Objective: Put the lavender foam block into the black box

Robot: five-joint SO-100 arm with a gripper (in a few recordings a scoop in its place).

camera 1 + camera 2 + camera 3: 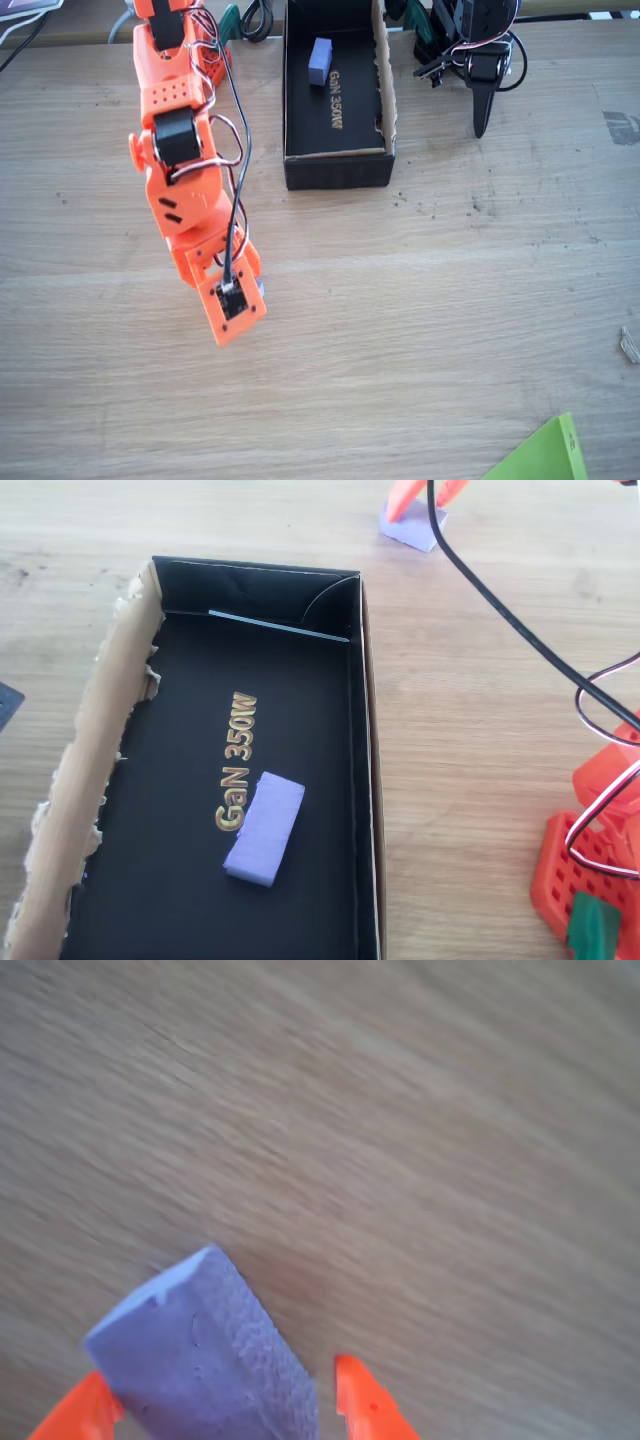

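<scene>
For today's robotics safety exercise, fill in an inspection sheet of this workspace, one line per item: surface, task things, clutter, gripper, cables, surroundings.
Surface: wooden table, bare wood, small dark specks near the box.
Task things: lavender foam block on the table between the fingers; black box already holds a periwinkle block.
Clutter: green sheet at the table's corner.
Gripper: orange gripper open around the block, one fingertip apart from it.
Cables: black and white wires loop along the arm.
Surroundings: black robot arm beside the box, corner of a device at the far left.

I see bare table (420,330) in front of the black box (356,780); inside, a periwinkle block (265,827) takes one end, the rest open
</scene>
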